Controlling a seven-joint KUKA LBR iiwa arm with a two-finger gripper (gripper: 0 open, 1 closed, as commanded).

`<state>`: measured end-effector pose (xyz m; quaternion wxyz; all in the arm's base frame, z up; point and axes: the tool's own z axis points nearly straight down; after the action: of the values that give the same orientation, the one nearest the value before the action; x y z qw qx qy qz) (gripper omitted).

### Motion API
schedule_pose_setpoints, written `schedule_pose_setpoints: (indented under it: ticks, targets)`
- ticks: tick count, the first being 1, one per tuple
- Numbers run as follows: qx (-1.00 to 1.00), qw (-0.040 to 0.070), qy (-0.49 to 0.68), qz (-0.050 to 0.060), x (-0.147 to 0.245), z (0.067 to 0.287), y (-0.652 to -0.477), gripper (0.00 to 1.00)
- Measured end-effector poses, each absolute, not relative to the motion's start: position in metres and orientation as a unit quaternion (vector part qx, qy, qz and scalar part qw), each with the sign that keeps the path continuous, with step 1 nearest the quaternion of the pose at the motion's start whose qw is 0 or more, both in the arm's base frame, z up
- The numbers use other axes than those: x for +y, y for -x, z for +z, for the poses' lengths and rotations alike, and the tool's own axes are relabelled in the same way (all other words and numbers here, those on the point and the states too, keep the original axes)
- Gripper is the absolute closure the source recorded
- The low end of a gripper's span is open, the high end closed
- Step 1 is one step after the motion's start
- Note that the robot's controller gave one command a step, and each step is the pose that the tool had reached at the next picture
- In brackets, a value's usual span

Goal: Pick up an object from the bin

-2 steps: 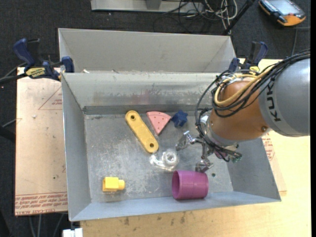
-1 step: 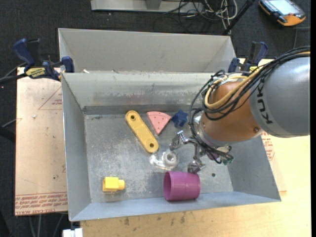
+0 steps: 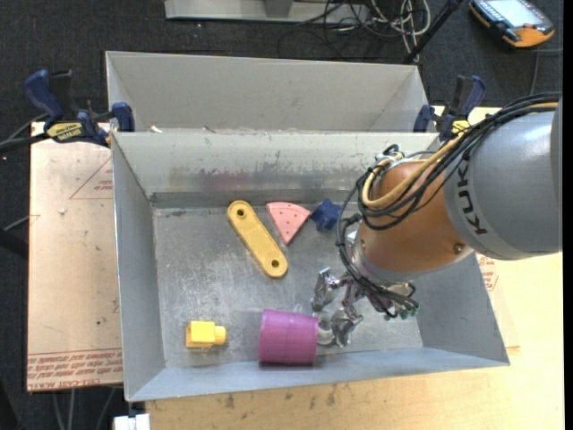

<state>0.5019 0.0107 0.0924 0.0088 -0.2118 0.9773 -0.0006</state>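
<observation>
My gripper (image 3: 333,316) hangs low at the front right of the bin, just right of a purple cup (image 3: 287,337) that lies on its side by the front wall. The fingertips are close to the cup's open end, and nothing shows between them. A long yellow bar with holes (image 3: 257,237) lies diagonally in the bin's middle. A pink wedge (image 3: 287,219) rests beside it toward the back.
A small yellow block (image 3: 205,334) sits at the front left. A small blue piece (image 3: 326,213) lies by the back wall next to the pink wedge. The arm with its orange cover fills the bin's right side.
</observation>
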Motion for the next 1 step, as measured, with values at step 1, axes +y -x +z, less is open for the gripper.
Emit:
schedule_pose_setpoints:
  ticks: [1]
  targets:
    - [0.977,0.008,0.212,-0.001,0.0108,0.0922,-0.5016,1.0]
